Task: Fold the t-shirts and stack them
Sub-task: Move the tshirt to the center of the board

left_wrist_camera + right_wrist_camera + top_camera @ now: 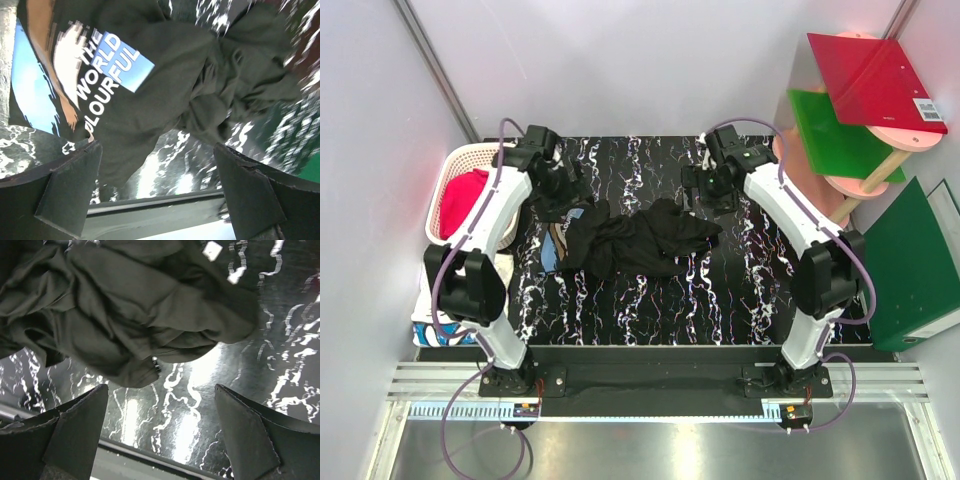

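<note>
Your left tool [157,172] and right tool [160,415] gape wide, empty. The black shirt [638,245] looks floppy, so pinch a hem edge.

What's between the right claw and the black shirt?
Only bare marbled table; the right wrist view shows it between the open right gripper and the black t-shirt.

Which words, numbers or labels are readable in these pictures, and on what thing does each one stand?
"THE WORLD": on the print of the black t-shirt.
"OLOURFUL": the line under it; its start is hidden.
The white label on the red board: barcode and print too small to read.
</note>
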Tool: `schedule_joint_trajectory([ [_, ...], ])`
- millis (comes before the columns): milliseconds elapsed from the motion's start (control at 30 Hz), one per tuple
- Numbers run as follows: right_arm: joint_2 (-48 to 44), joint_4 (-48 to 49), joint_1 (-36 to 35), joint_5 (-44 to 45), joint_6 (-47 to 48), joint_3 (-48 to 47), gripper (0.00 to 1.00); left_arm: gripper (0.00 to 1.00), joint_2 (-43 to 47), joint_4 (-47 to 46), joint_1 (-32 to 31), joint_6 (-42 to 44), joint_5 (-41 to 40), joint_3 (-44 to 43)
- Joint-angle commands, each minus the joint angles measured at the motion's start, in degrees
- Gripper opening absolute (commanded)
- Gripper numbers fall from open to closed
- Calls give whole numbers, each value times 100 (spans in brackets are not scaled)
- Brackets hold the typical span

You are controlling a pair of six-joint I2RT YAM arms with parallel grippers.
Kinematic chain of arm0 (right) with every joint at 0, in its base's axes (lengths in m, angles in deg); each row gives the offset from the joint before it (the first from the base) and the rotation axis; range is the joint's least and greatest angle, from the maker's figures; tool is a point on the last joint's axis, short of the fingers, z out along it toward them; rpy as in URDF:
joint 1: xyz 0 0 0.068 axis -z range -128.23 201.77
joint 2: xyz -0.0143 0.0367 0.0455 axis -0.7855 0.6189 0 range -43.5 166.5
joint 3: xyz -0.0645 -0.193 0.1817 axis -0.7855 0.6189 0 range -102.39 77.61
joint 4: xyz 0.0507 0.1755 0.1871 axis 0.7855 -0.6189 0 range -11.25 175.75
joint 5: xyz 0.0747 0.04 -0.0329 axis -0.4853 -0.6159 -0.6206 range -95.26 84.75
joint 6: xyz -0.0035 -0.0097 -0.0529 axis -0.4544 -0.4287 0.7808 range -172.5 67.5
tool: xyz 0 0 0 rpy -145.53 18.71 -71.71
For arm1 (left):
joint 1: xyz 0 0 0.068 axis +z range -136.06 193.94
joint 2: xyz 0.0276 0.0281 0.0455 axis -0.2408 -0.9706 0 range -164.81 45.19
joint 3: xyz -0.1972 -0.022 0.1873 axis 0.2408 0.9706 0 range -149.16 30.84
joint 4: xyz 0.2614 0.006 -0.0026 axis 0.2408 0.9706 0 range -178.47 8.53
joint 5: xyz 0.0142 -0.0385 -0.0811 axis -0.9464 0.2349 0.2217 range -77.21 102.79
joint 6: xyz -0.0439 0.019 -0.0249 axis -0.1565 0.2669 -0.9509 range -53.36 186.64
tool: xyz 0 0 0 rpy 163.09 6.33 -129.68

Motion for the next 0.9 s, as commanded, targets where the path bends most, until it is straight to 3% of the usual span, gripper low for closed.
schedule_joint_trajectory([
  [0,288,-400,-286,-250,92,-450,94,99,-466,397,-377,751,-333,-445],
  [267,1158,-1007,-718,-848,66,-933,93,99,-1126,1029,-975,1358,-1054,-630],
  [300,1246,-1121,-744,-892,48,-986,93,83,-1205,1074,-993,1367,-1333,-613],
  [367,1440,-1235,-788,-989,13,-1170,92,24,-1241,1083,-1011,1289,-1484,-560],
  [400,1501,-1358,-806,-1068,13,-1319,92,0,-1276,1083,-1011,1262,-1703,-508],
  [667,1695,-1614,-832,-1121,66,-1619,88,0,-900,1232,-879,1007,-2547,-1051],
  [867,1853,-1614,-824,-1384,22,-1794,93,0,-538,1381,-677,840,-3513,-1342],
])
